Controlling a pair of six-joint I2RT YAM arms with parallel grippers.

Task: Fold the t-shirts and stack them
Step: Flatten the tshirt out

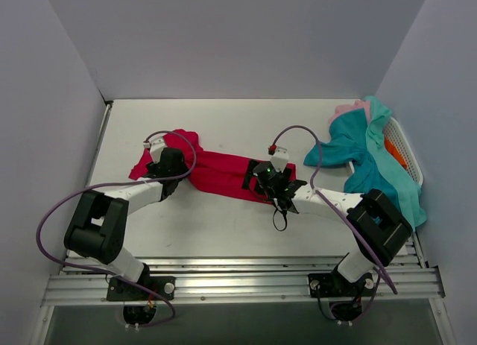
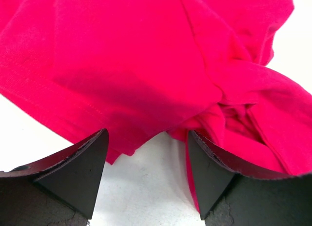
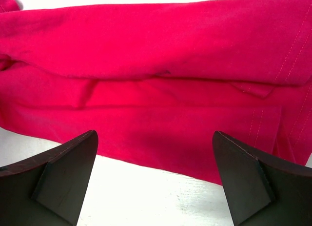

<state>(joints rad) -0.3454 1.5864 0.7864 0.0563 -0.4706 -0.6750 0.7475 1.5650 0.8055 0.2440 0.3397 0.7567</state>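
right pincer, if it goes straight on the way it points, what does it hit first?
The red tee: its near edge lies right ahead of the open right pincer. How far off the cloth is, the wrist view doesn't settle.

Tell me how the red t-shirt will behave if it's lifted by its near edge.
The red t-shirt will probably hang limp and sag, since it lies bunched in soft folds and twists. It looks like thin cloth, so it is likely light. If pushed, it would probably wrinkle up rather than slide whole.
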